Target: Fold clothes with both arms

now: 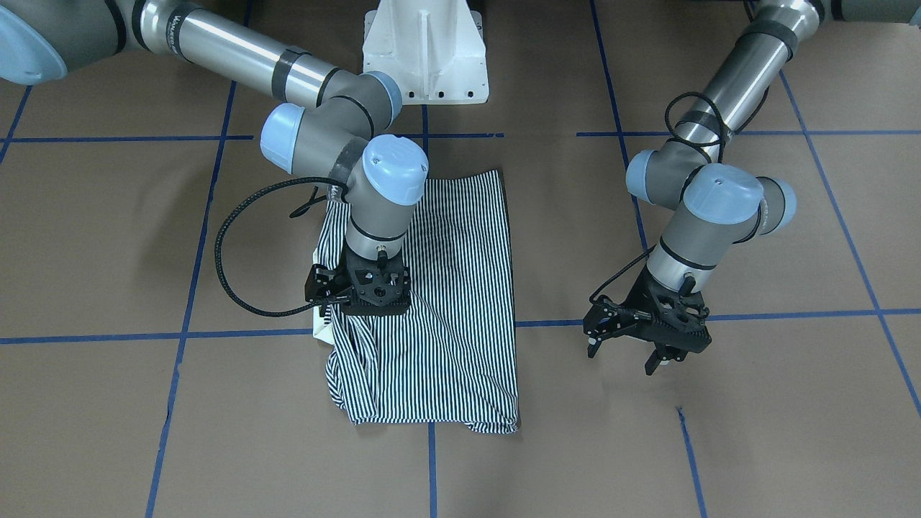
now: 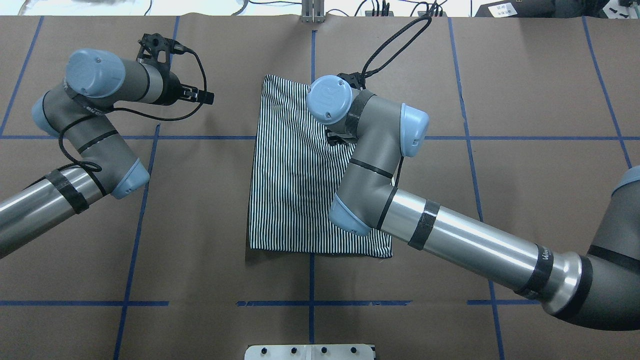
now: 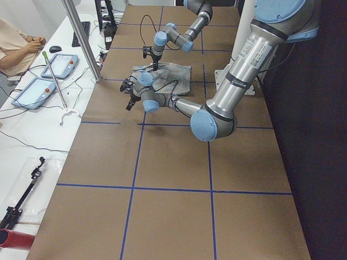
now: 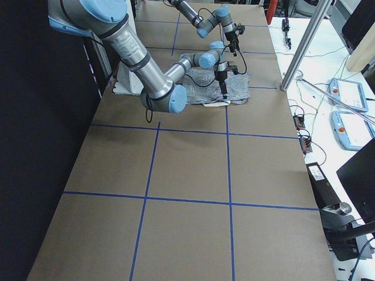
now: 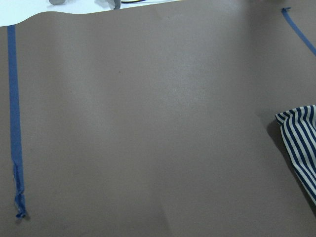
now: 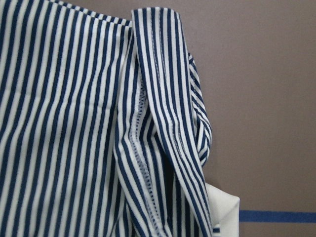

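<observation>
The striped polo shirt (image 1: pixel 446 288) lies flattened in a rough rectangle at the table's middle, also in the overhead view (image 2: pixel 290 190). My right gripper (image 1: pixel 357 306) points down at a tilt on its edge, where a sleeve (image 6: pixel 163 123) is folded over the body beside a cream collar corner (image 6: pixel 222 212). Its fingertips are hidden under the gripper body, so I cannot tell whether they hold cloth. My left gripper (image 1: pixel 622 360) hangs open and empty over bare table, well off the shirt. The left wrist view catches only one shirt corner (image 5: pixel 301 143).
The white pedestal base (image 1: pixel 424 50) stands behind the shirt. Blue tape lines (image 1: pixel 216 334) cross the brown table. A seated operator (image 3: pixel 16 43) and tablets (image 3: pixel 35 89) are at a side bench past a metal post (image 3: pixel 81 38).
</observation>
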{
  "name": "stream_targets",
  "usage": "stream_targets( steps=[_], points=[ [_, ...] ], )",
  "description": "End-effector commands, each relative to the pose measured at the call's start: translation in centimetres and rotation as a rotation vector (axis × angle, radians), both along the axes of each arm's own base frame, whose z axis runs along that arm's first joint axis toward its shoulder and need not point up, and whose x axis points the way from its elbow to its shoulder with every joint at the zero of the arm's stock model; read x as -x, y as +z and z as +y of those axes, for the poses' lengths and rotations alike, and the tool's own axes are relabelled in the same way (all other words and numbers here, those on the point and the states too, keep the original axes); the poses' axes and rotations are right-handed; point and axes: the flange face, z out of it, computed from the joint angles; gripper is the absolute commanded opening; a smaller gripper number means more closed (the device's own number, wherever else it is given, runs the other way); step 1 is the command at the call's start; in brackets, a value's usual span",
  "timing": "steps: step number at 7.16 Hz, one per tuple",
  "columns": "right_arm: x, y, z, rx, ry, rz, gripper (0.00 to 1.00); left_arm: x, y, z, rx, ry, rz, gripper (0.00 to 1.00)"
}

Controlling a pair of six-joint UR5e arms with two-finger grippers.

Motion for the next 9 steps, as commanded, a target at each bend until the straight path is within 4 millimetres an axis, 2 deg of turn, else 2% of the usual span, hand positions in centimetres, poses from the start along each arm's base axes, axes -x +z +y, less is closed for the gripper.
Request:
stream_targets(
  steps=[1,3,4,5,7,8,9],
  points=[
    [0.1,0.4,-0.1,-0.002,-0.011,0.01,1.0,0.0,0.0,0.0,0.0,0.0,0.0,1.0],
    [-0.8,1.5,-0.8,-0.012,-0.038,0.039,1.0,0.1,0.2,0.1,-0.001,0.001,-0.001,1.0],
    [-2.0,3.1,-1.7,-0.013,-0.054,0.065,1.0,0.1,0.2,0.1,0.0,0.0,0.0,1.0],
    [-4.0,5.6,-3.0,-0.006,-0.056,0.098,1.0,0.0,0.3,0.2,0.0,0.002,0.0,1.0],
    [-9.6,9.8,-6.4,-0.019,-0.106,0.161,1.0,0.0,0.3,0.2,-0.001,0.002,0.001,1.0],
    [-11.3,10.7,-7.1,-0.024,-0.113,0.173,1.0,-0.1,0.3,0.2,0.0,0.002,0.002,1.0],
    [-12.3,10.3,-6.8,-0.036,-0.114,0.155,1.0,-0.1,0.3,0.2,-0.001,0.003,0.001,1.0]
  ],
)
